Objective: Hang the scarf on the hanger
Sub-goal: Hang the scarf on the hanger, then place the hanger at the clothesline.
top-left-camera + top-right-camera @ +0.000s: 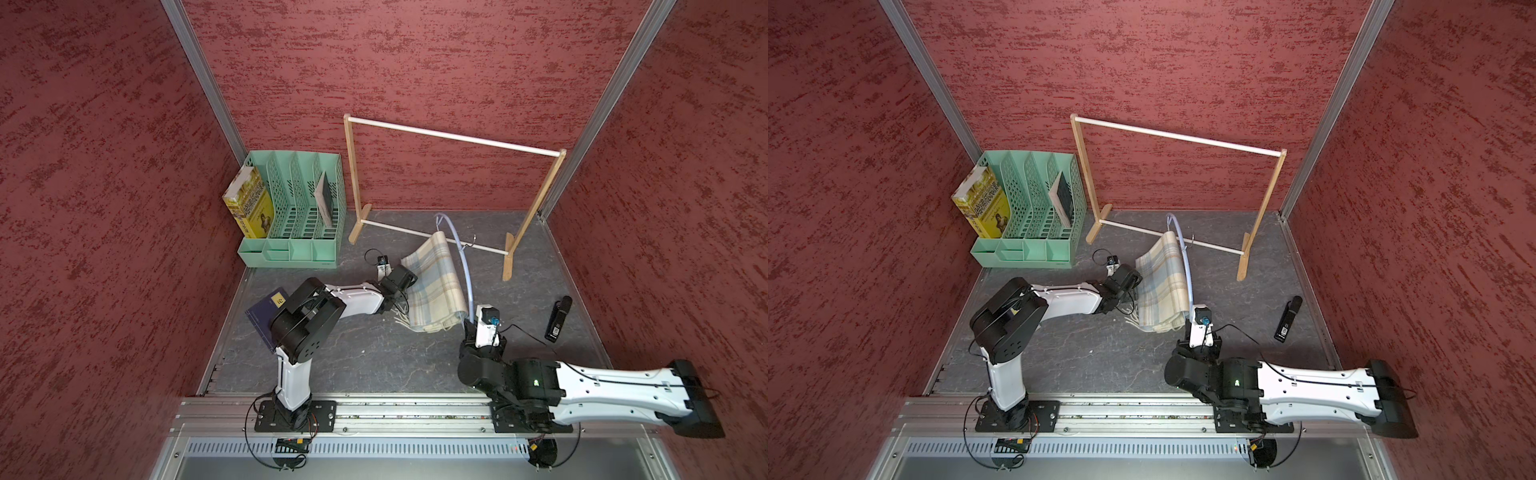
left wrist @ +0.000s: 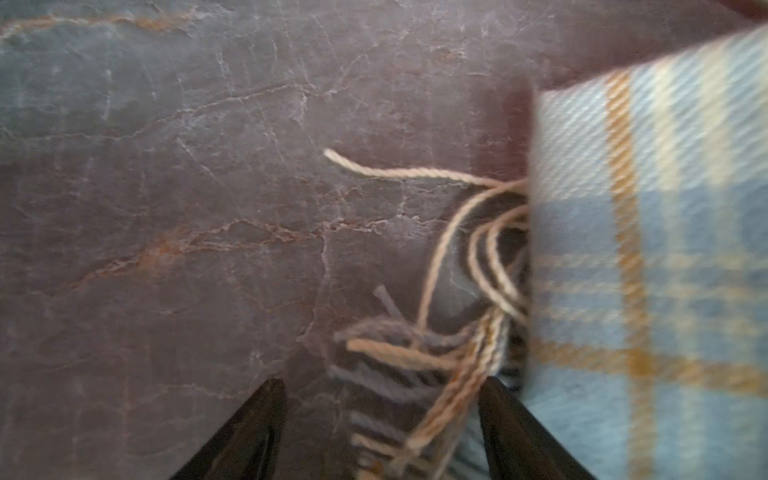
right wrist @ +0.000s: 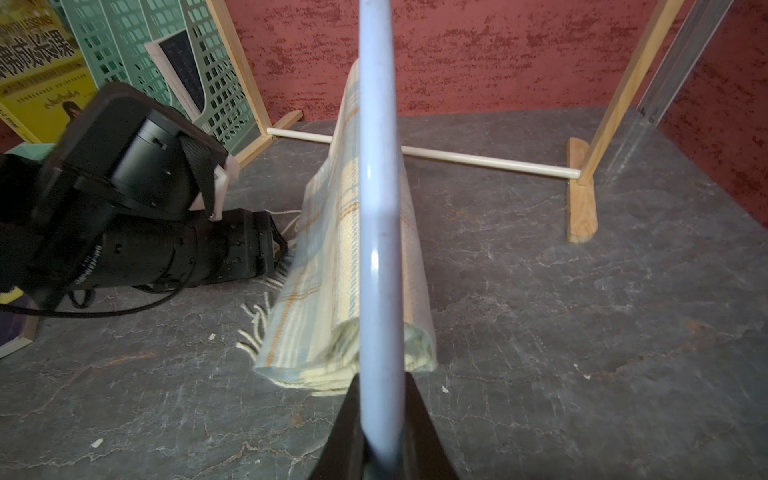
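The left gripper (image 2: 382, 432) stands wide open, empty, over the fringe of the cream-and-blue plaid scarf (image 1: 434, 282), which drapes tent-like on the thin light-blue curved hanger (image 3: 380, 166); the right gripper (image 3: 382, 436) pinches that hanger's end.

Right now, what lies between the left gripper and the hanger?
The scarf. In both top views its folded cloth fills the stretch from the left gripper to the blue arc of the hanger; the left wrist view shows its fringe by the open fingers.
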Robot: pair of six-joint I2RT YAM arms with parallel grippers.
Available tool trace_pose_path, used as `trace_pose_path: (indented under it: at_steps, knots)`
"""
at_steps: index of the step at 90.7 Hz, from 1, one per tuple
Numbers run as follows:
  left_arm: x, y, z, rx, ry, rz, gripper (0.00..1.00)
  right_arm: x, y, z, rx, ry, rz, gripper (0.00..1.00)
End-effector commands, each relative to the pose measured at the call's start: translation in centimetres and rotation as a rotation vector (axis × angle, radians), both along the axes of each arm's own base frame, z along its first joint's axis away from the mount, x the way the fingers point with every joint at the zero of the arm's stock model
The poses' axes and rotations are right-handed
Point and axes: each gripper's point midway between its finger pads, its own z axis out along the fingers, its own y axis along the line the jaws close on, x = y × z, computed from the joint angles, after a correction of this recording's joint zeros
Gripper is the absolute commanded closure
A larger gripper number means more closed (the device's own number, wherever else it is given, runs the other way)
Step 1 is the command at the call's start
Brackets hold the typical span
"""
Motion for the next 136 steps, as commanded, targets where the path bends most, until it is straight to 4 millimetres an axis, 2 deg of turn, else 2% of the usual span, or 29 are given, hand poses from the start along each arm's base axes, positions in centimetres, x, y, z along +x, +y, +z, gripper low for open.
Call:
trace_pose_path:
  at_steps: [1, 28, 44, 77, 123, 136]
  knots:
    - [-2.6, -0.9, -3.0, 0.009, 0.141, -0.077, 0.24, 1.0, -0.9, 5.5, 0.015, -0.136, -0.058, 1.00]
    - [0.2, -2.0, 6.3, -0.010, -0.048, -0.118, 0.23, 2.3, -0.1, 10.7, -0.043, -0.171, 0.028, 1.00]
    - [0.4, -2.1, 9.3, -0.041, -0.099, -0.122, 0.23, 3.6, -0.3, 12.8, -0.086, -0.164, 0.055, 1.00]
    - [0.4, -1.6, 10.5, -0.057, -0.091, -0.113, 0.23, 8.2, -0.2, 16.1, -0.186, -0.055, 0.048, 1.00]
    - [0.9, 1.4, 11.8, -0.077, -0.106, -0.069, 0.23, 15.4, -2.8, 20.9, -0.171, -0.018, -0.079, 1.00]
    - [1.1, 1.9, 12.1, -0.078, -0.113, -0.061, 0.22, 17.5, -3.0, 21.4, -0.175, -0.013, -0.095, 1.00]
